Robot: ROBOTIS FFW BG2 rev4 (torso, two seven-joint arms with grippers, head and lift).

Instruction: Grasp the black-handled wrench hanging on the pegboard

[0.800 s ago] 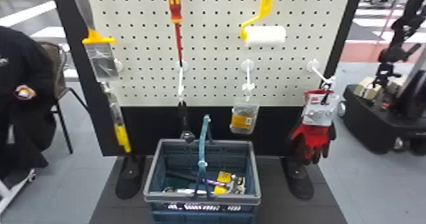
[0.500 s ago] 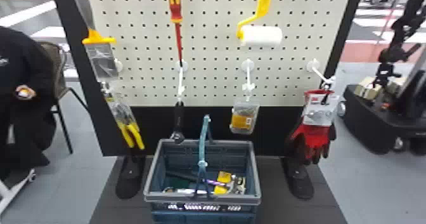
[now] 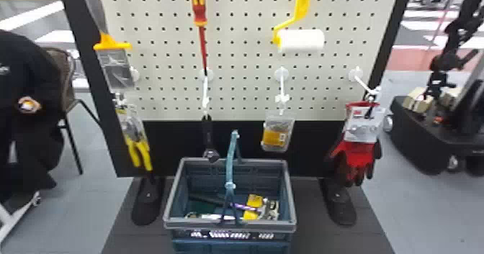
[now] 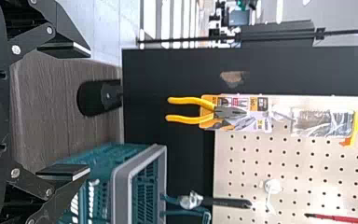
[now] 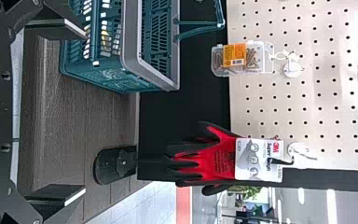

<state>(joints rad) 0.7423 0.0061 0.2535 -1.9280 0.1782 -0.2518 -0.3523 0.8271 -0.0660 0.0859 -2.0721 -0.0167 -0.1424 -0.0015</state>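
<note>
Jaws of the left gripper and right gripper stand wide apart, holding nothing. Farther off, a basket sits on the table. Just behind its far rim, the wrench hangs on the pegboard, right of the pliers.

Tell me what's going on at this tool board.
Nothing is being handled yet. The black-handled wrench hangs from a white hook on the pegboard, its head down near the back rim of the blue basket on the table. The left gripper and the right gripper are both open and empty, back from the board. Yellow pliers hang to the wrench's left, red gloves far to its right.
</note>
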